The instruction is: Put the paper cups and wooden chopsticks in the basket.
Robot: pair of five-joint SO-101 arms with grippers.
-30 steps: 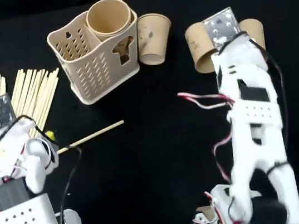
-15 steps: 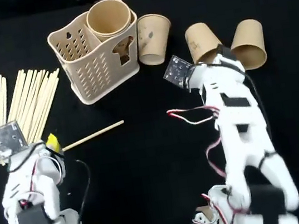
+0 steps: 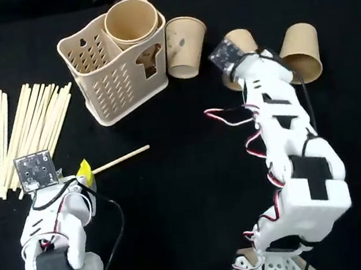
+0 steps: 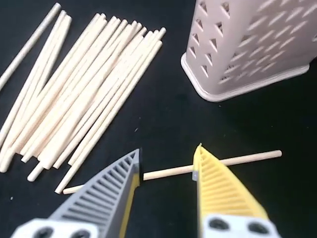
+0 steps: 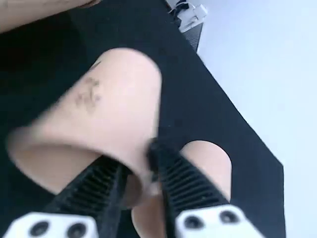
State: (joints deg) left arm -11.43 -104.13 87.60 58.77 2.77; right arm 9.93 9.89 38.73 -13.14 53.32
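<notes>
Left gripper (image 4: pixel 167 151) has pulled back from the pile, fingers spread astride the lone chopstick (image 4: pixel 237 158) on the tabletop (image 3: pixel 189 195); right gripper (image 5: pixel 132 153) has swung onto a paper cup (image 5: pixel 99 109) near the basket (image 3: pixel 102 85), fingers pinching its wall, so both lifts look close.

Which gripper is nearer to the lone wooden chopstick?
Left. The left gripper hangs open astride the lone wooden chopstick; the right gripper, across the table, holds a brown paper cup.
</notes>
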